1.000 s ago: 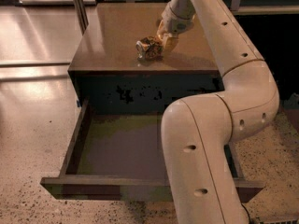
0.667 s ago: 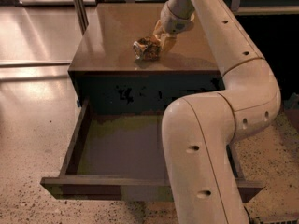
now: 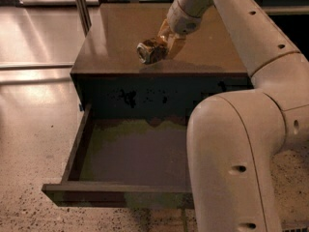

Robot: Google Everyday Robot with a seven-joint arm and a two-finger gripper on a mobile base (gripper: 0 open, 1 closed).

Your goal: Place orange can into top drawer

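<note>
1. Dark wood forms the top drawer (image 3: 130, 153), pulled open nearest us. The arm's cream elbow (image 3: 236, 168) hides its right side, so we would aim for the bare left-centre floor.
2. Behind, low over the table (image 3: 111, 42) near its front edge, the end effector (image 3: 163, 46) is clamped on the orange can (image 3: 150, 51), held sideways.
3. We judge the move as follows: carry the can forward past the edge, lower it deep, and release low so it cannot roll out.
4. Farthest left, a metal post (image 3: 79, 6) stands well clear.
</note>
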